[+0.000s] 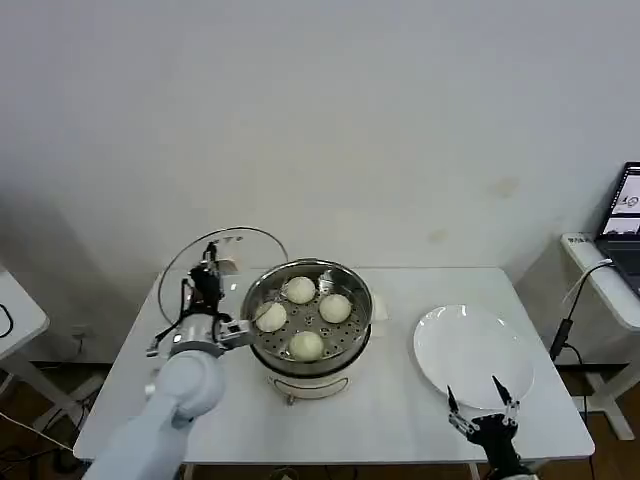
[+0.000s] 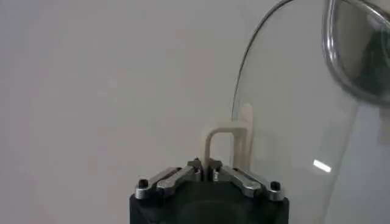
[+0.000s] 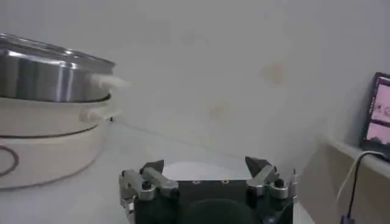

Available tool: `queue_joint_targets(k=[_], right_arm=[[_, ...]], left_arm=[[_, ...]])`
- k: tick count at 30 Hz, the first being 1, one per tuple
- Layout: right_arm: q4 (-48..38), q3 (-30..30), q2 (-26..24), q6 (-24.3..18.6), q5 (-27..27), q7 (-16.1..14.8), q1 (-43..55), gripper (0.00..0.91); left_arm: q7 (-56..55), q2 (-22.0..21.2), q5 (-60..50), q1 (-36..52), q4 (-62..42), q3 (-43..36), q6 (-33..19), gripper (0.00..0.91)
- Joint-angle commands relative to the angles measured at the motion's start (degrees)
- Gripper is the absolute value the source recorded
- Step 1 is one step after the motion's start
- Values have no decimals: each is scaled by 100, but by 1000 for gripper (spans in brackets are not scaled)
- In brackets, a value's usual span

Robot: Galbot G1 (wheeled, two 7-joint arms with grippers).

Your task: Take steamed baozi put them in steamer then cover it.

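**Desk:** Where are the buns?

**Me:** All four buns (image 1: 300, 290) sit on the holed tray inside the steamer (image 1: 352, 283), mid-table (image 1: 400, 400), spaced apart in a rough ring. The steamer is uncovered.

**Desk:** The lid?

**Me:** My left gripper (image 1: 211, 268) has it. From the left wrist camera the fingers (image 2: 177, 176) are pinched tight on the cream handle (image 2: 219, 137) of the glass lid (image 2: 292, 134). The lid (image 1: 222, 245) is held on edge, close beside the steamer's left rim and slightly behind it.

**Desk:** Right arm?

**Me:** Right gripper (image 1: 478, 400) is parked at the table's near right edge, fingers spread wide, nothing between them. It is at the near rim of the white plate (image 1: 470, 345), which is bare. The steamer (image 3: 49, 79) is well off to its side in the right wrist camera.
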State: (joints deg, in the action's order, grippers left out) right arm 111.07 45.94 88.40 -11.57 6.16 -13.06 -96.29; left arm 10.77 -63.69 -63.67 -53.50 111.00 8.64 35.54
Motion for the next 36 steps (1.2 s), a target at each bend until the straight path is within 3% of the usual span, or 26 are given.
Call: queue_joint_targets(k=[1, 13, 25, 36], right_arm=[[-11, -59, 174, -3, 195, 4, 0, 907], [-96, -149, 192, -11, 237, -3, 47, 907], [-140, -204, 196, -32, 247, 5, 63, 907], [-159, -230, 199, -54, 265, -1, 44, 907]], left_arm=[[618, -883, -1220, 248, -85, -621, 147, 0], [1025, -1818, -2407, 265, -616, -772, 71, 0], [1173, -2335, -3254, 72, -923, -887, -54, 0], [1208, -2487, -3421, 67, -1128, -946, -95, 0]])
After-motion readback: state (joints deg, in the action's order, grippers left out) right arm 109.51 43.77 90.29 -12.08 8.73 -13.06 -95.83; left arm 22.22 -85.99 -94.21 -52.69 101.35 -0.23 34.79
